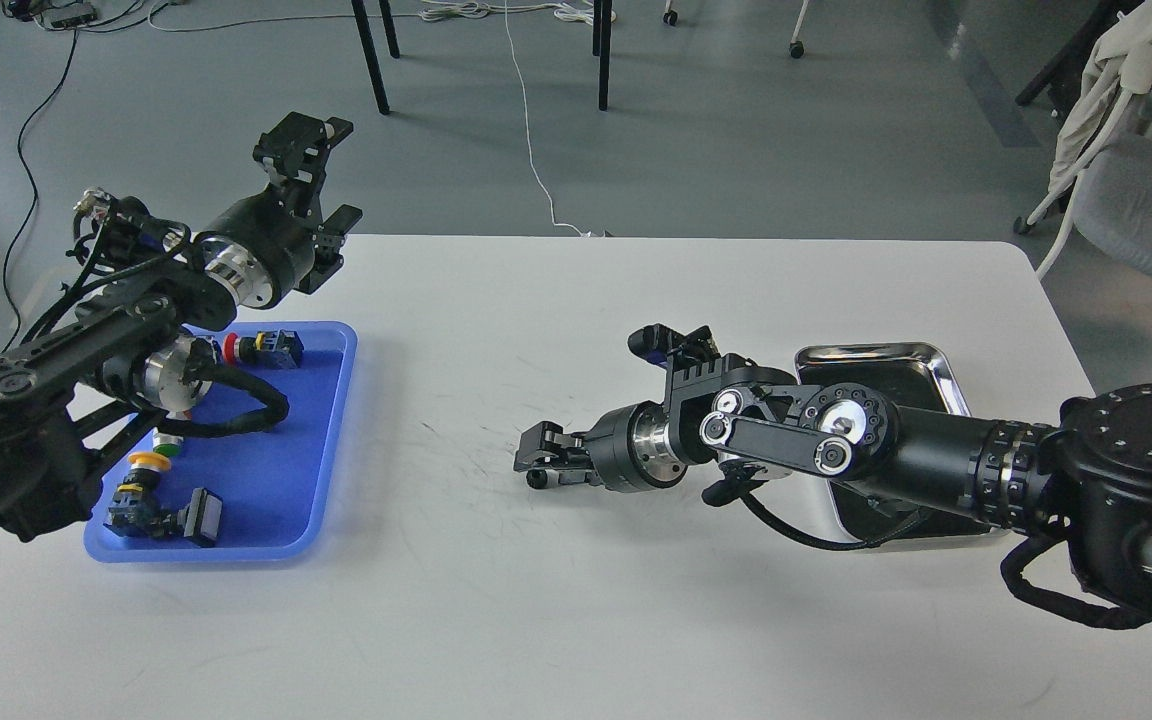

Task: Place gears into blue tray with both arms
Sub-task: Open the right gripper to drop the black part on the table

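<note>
The blue tray [321, 440] lies at the table's left with my left arm over its far-left part. My left gripper [321, 185] hangs beyond the tray's far end, above the table's back-left corner, open and empty. My right gripper [534, 458] hovers low over the middle of the table, pointing left, its fingers slightly parted. A tiny black round piece [534, 479] sits at its lower fingertip; it looks like a gear, but I cannot tell whether it is held or lying on the table. No other gear shows.
Button switches with a red cap [231, 348], a yellow cap [147, 461] and a grey block [198, 518] lie in the blue tray. The shiny steel tray [871, 352] at the right is mostly covered by my right arm. A chair [1146, 200] stands past the table's right edge.
</note>
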